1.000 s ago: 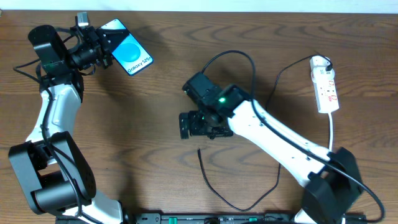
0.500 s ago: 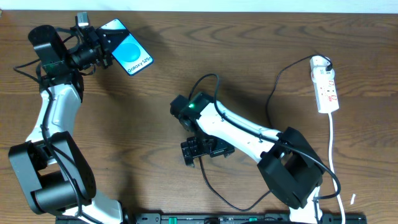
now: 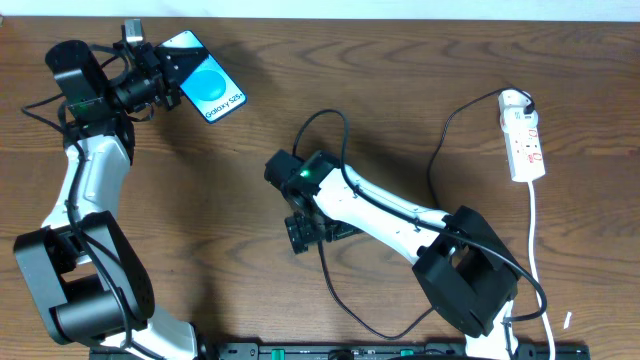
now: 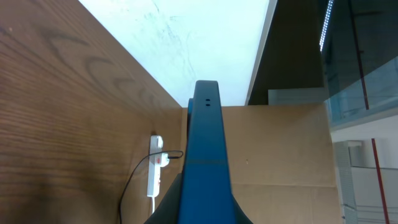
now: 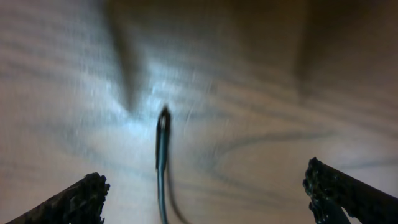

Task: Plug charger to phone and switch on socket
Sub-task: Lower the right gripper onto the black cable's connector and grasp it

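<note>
The phone, its blue screen lit, is held off the table at the far left by my left gripper, which is shut on its far end. In the left wrist view it shows edge-on as a blue slab. The charger cable lies in a loop on the table's near middle. My right gripper hovers over its free end, open. In the right wrist view the plug tip lies between the wide-open fingers, untouched. The white socket lies at the far right.
The socket's white cord runs down the right side toward the table's front. The socket also shows far off in the left wrist view. A black loop of the right arm's own cable arches above the table's middle.
My right arm has swung toward the table's front and left, bringing its open gripper over the charger's free end. The left arm and phone have not moved.
</note>
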